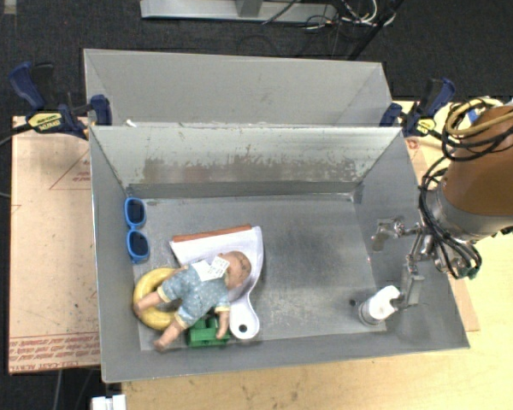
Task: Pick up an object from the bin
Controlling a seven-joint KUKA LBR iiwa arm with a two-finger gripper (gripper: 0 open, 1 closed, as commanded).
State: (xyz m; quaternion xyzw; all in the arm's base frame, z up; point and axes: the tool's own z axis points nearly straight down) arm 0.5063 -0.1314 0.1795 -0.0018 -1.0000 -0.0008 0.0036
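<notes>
One camera sits above the bin (239, 156) and looks down on it, tipped a little off vertical. The far wall shows its whole inner face as a broad slope, and the near wall is a narrow band. The bin lies mid-picture and takes most of the width, near enough to tell small things on its bottom apart. Dark floor (68, 15) runs along the top. The arm (483, 186) enters from the right, with its hand (392, 301) low in the bin's right corner.
</notes>
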